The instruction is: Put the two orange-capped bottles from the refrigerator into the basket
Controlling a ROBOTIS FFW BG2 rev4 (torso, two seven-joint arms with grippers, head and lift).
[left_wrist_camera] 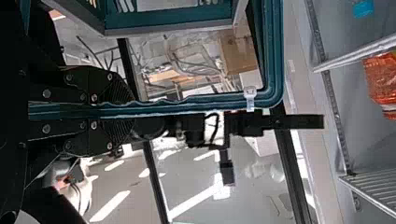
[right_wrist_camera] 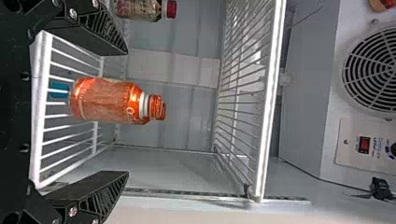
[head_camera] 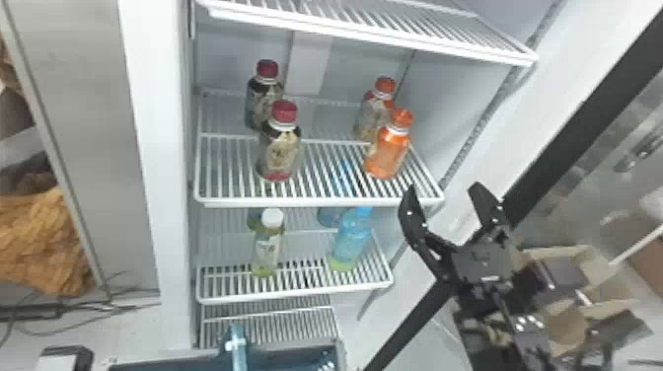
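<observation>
Plainly, the right hand (head_camera: pixel 443 196) gapes empty while the left hand (left_wrist_camera: pixel 132 110) grips the basket (left_wrist_camera: pixel 273 56).

From my head, I look forward and down into the refrigerator (head_camera: pixel 172 148), standing back from it. At my left wrist, I look closely along the basket (left_wrist_camera: pixel 275 46) towards the refrigerator's open door. My right wrist faces in, near the front orange bottle (right_wrist_camera: pixel 105 100), which my head view shares.

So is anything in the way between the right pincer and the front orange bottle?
Nothing tall. Only the shelf's white front edge runs low between the right pincer and the front orange bottle; no other bottle blocks it.
</observation>
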